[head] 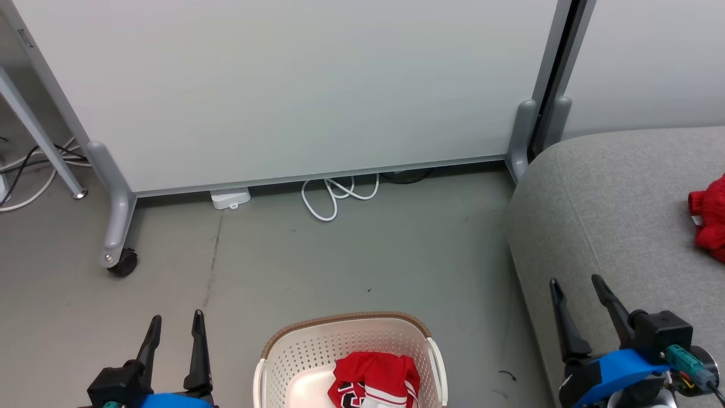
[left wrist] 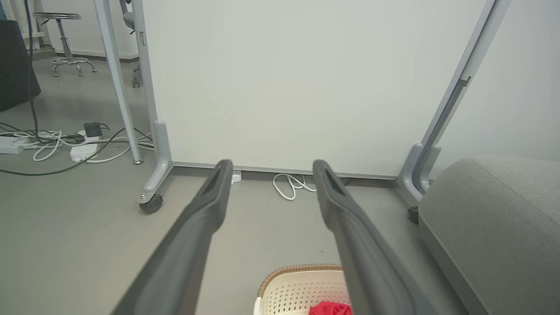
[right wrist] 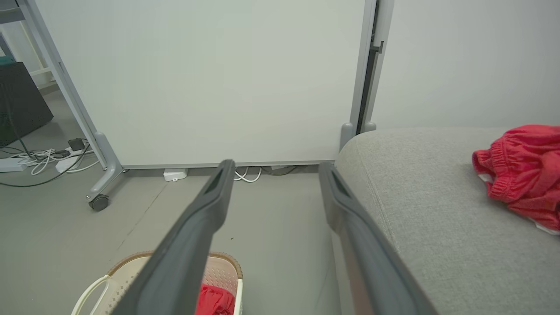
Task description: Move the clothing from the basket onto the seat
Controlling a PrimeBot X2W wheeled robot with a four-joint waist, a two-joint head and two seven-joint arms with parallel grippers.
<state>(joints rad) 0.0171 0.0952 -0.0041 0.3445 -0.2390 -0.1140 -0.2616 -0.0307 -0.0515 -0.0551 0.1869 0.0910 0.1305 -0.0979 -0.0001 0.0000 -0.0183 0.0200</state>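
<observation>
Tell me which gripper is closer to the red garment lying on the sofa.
Right. The right gripper sits by the sofa edge, with the red garment farther along the seat. The left gripper is over the floor, beyond the basket.

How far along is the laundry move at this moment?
Roughly halfway. Done: one red garment lies on the grey sofa. In hand: nothing; the left gripper and right gripper are both open and empty. Left: the red-and-white striped jersey sits in the basket.
</observation>
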